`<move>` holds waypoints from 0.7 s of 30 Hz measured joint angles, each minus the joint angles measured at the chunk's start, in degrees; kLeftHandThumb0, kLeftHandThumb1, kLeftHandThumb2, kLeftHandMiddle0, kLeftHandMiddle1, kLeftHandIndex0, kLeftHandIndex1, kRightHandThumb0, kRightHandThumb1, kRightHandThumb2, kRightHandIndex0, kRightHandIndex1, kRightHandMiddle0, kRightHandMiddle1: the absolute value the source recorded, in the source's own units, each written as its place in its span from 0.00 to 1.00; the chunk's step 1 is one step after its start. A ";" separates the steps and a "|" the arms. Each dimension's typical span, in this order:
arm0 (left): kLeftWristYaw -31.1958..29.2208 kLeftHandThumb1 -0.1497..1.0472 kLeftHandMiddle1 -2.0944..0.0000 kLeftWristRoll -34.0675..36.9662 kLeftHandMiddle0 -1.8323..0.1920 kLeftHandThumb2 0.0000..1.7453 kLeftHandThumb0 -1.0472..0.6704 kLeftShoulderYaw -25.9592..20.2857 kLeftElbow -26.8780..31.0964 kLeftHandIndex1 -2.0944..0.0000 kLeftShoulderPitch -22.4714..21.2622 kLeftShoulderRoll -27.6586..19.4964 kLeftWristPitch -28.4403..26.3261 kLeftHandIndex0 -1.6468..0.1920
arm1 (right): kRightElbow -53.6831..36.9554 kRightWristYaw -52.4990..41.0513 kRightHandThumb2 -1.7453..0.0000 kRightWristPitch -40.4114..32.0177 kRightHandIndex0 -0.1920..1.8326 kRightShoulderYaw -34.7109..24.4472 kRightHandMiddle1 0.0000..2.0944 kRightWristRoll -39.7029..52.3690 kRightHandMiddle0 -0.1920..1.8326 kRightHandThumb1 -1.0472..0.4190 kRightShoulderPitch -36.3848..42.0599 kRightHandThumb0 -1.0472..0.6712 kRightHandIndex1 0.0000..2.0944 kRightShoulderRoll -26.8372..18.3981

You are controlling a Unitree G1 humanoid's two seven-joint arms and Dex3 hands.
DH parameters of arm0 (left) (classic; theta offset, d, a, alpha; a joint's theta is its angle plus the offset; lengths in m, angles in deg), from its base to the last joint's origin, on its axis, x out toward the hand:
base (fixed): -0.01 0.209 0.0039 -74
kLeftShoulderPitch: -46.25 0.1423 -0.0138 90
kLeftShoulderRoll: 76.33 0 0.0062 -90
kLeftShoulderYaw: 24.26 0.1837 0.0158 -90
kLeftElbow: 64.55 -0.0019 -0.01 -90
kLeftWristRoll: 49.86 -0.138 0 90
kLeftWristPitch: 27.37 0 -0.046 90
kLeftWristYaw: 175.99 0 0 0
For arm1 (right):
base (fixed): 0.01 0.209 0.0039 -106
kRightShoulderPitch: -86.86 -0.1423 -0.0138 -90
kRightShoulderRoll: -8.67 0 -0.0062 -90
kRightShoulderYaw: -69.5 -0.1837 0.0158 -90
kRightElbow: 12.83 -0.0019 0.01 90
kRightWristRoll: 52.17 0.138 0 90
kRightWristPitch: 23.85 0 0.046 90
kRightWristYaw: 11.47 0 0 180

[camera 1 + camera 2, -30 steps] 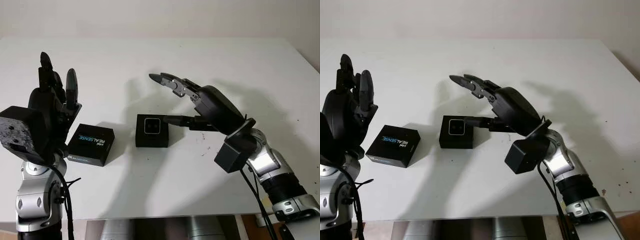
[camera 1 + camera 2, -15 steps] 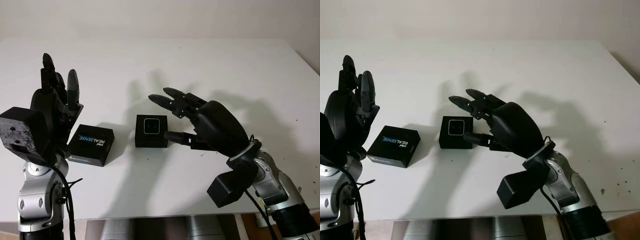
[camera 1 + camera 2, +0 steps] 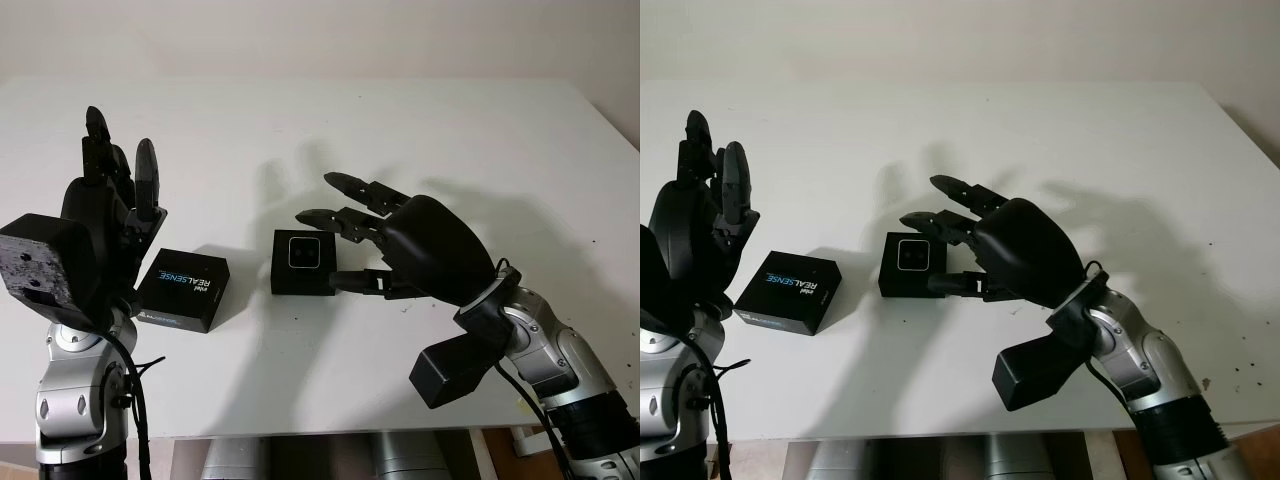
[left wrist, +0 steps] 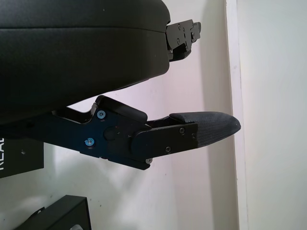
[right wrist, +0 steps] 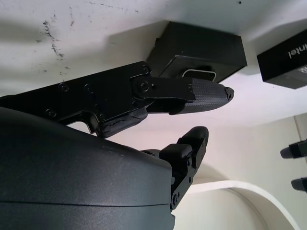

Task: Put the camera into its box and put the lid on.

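The lid (image 3: 183, 290) carried the only legible print: "REALSENSE" across its black top, the "REAL" in white letters and "SENSE" in blue, running upside down as seen from the head. A line of small white print ran along the lid's near side face, too fine to read. In the right wrist view, white letters on the lid's (image 5: 286, 62) edge seemed to spell "intel", partly cut off. The box (image 3: 304, 262) beside the lid bore no readable text.
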 measured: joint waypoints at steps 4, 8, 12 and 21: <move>-0.02 1.00 1.00 0.02 1.00 0.31 0.19 0.07 0.01 1.00 0.00 0.00 0.00 1.00 | 2.01 0.16 0.75 0.01 0.22 0.48 0.11 -0.12 0.33 0.00 -1.12 0.19 0.02 -0.21; -0.03 1.00 1.00 0.02 1.00 0.31 0.19 0.11 0.01 1.00 0.00 0.00 0.00 1.00 | 3.33 0.18 0.75 0.00 0.22 1.65 0.11 -0.48 0.33 0.00 -1.96 0.19 0.02 -0.29; 0.06 1.00 1.00 0.03 1.00 0.31 0.19 0.12 0.01 1.00 0.00 0.01 0.00 1.00 | 3.75 0.14 0.75 -0.07 0.21 2.25 0.11 -0.62 0.33 0.00 -2.65 0.19 0.02 -0.41; 0.16 1.00 1.00 0.02 1.00 0.31 0.19 0.27 0.34 1.00 0.00 0.01 -0.09 1.00 | 5.39 -0.77 0.76 -0.28 0.21 3.50 0.12 -0.64 0.35 0.00 -3.29 0.19 0.02 -0.80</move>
